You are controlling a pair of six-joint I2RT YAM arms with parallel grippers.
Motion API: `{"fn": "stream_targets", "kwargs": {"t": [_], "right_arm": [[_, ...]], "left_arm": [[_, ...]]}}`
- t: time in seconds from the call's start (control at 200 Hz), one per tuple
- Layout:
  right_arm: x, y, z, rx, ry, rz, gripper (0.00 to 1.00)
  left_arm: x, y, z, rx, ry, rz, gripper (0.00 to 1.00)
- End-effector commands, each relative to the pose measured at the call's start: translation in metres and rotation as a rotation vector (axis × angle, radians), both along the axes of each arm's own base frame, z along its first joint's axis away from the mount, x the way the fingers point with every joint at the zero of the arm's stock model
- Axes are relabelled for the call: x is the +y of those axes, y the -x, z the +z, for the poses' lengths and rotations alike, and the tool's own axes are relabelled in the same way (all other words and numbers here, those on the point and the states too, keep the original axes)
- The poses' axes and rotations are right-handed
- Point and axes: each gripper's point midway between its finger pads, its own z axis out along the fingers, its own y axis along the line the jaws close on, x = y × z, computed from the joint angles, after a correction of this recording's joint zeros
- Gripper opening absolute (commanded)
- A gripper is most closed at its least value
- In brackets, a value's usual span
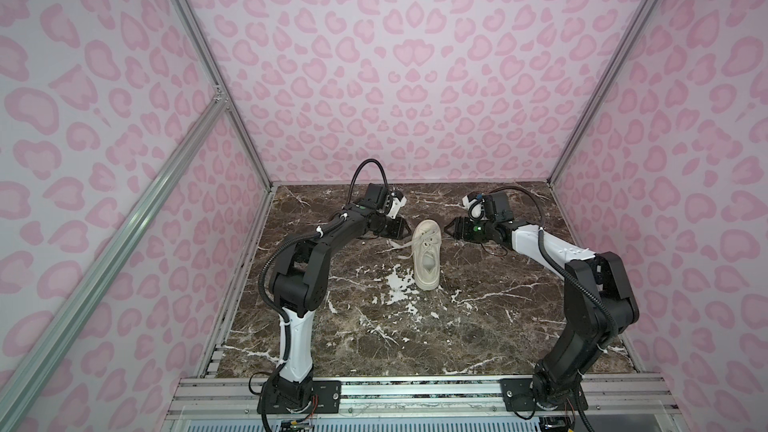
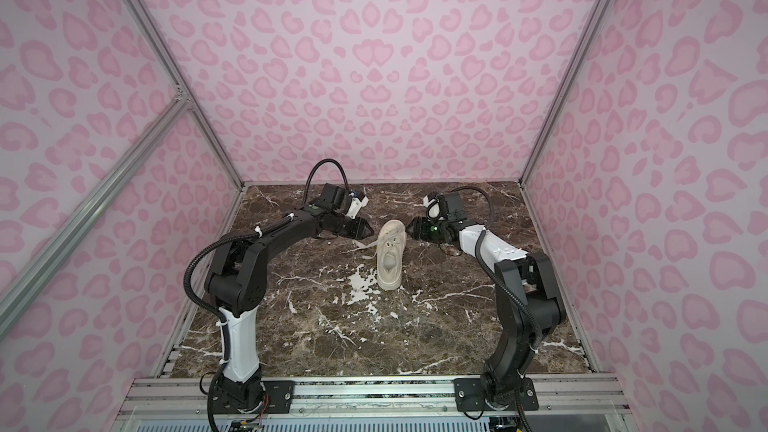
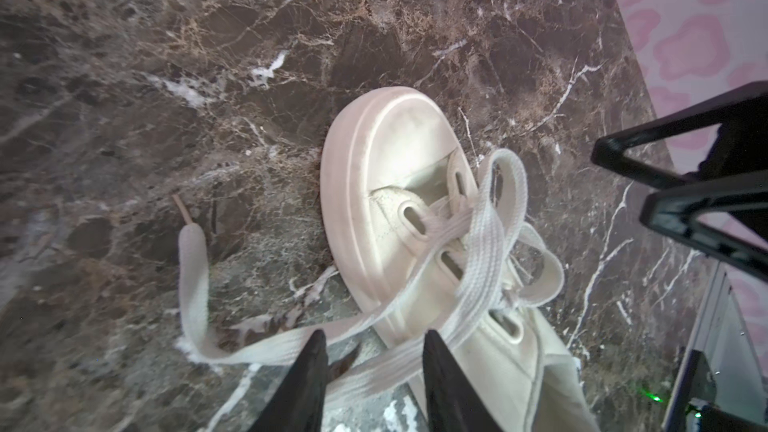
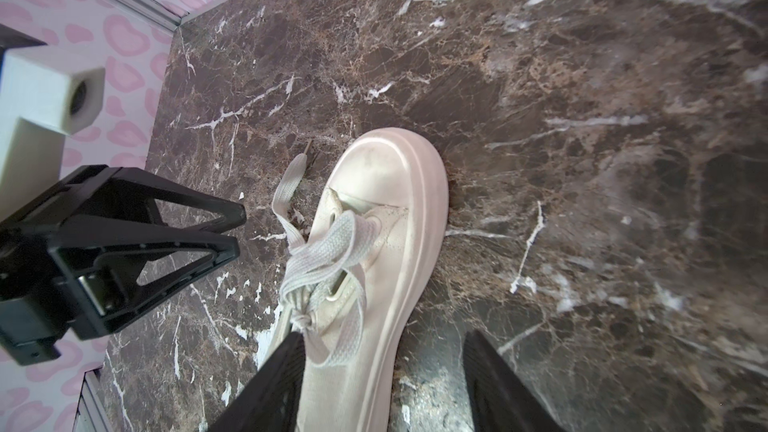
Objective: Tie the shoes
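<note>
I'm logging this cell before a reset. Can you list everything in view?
sneaker: one, cream, mid-tabletop, toe toward the back wall
laces: cream, looped and knotted over the eyelets, one end trailing on the table left of the sneaker
tabletop: one, dark brown marble with white veins
walls: three, pale pink with a darker pink print, around the table
frame rails: several, silver, along the walls and near edge
arms: two, black and white, mounted at the near edge
left claw: black, left of the toe, open
right claw: black, right of the toe, open
</note>
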Motion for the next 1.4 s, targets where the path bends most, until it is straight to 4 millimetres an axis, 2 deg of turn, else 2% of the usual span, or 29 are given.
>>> {"fn": "stream_targets", "kwargs": {"t": [0.0,0.18,0.35,0.645,0.925,0.945,1.005,1.395], "right_arm": [[-0.002,0.005,-0.003,0.011,0.018,0.009,0.62],[-0.006,0.008,-0.002,0.013,0.021,0.004,0.62],[-0.006,0.008,-0.001,0.014,0.023,0.005,0.62],[-0.009,0.01,-0.003,0.02,0.029,0.004,0.62],[-0.014,0.01,-0.002,0.02,0.031,-0.003,0.62],[-0.014,0.01,-0.002,0.021,0.032,-0.004,0.62],[-0.015,0.01,-0.002,0.023,0.03,-0.005,0.62],[-0.017,0.012,-0.002,0.024,0.028,-0.007,0.62]], "left_arm": [[0.005,0.001,-0.002,-0.067,-0.052,-0.126,0.4],[0.002,0.008,-0.011,-0.07,-0.087,-0.262,0.39],[0.007,0.01,-0.027,-0.088,-0.172,-0.323,0.37],[-0.017,0.011,-0.02,-0.118,-0.072,-0.387,0.37],[-0.031,0.008,-0.024,-0.088,-0.042,-0.391,0.38],[-0.031,0.008,-0.025,-0.086,-0.042,-0.391,0.33],[-0.032,0.008,-0.026,-0.081,-0.042,-0.391,0.31],[-0.039,0.015,-0.03,-0.059,-0.021,-0.407,0.24]]}}
